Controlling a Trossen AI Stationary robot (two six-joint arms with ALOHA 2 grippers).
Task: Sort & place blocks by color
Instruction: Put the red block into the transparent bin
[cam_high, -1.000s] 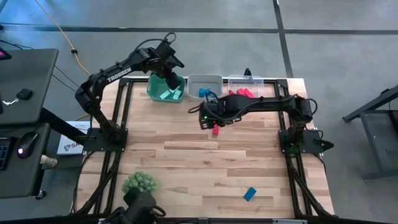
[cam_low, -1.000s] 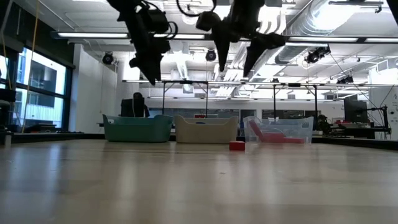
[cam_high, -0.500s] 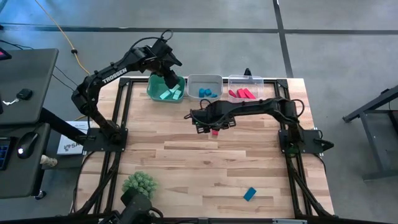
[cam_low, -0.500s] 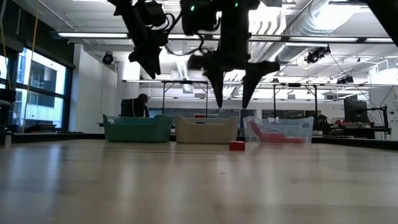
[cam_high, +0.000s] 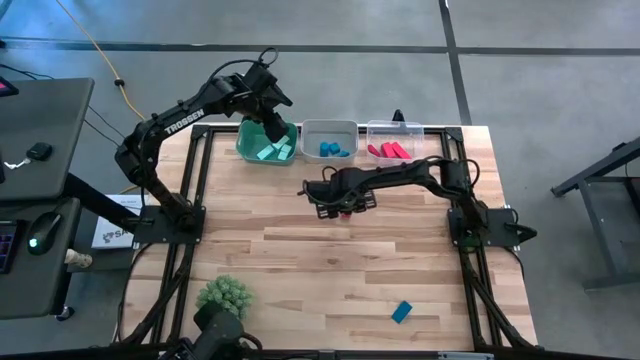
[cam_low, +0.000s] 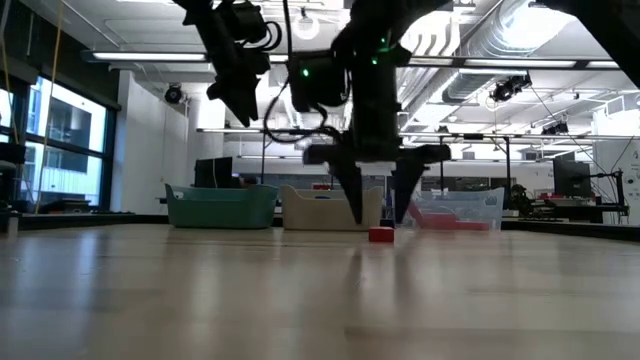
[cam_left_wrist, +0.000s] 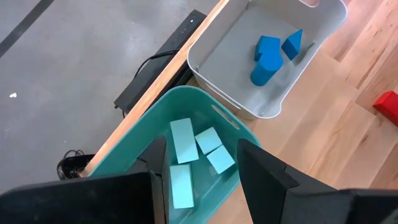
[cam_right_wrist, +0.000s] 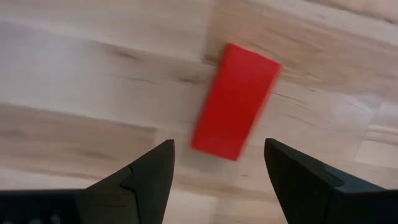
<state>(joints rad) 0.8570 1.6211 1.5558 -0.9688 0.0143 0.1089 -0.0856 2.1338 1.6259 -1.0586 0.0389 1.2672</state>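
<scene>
A red bar (cam_right_wrist: 235, 107) lies flat on the wooden table (cam_high: 300, 260). My right gripper (cam_right_wrist: 217, 168) hangs open just above it, pointing down, one finger on each side and clear of it; the low view shows the fingertips (cam_low: 378, 205) a little above the bar (cam_low: 380, 234). My left gripper (cam_left_wrist: 202, 174) is open and held high over the teal bin (cam_left_wrist: 124, 155), which holds several light teal blocks (cam_left_wrist: 183, 140). The grey bin (cam_left_wrist: 217, 68) holds blue blocks (cam_left_wrist: 267, 53). A blue block (cam_high: 401, 312) lies alone near the table's near edge.
Three bins stand in a row along the far edge: teal (cam_high: 262, 150), grey (cam_high: 328, 132) and clear (cam_high: 395, 135), the clear one with red blocks. A green spiky plant ball (cam_high: 224, 294) sits at the near left. The table's middle is bare wood.
My right gripper has come down from high above the table toward the red bar and shifted slightly toward the near edge, so its fingers now stand on either side of the bar. The bar has not moved.
</scene>
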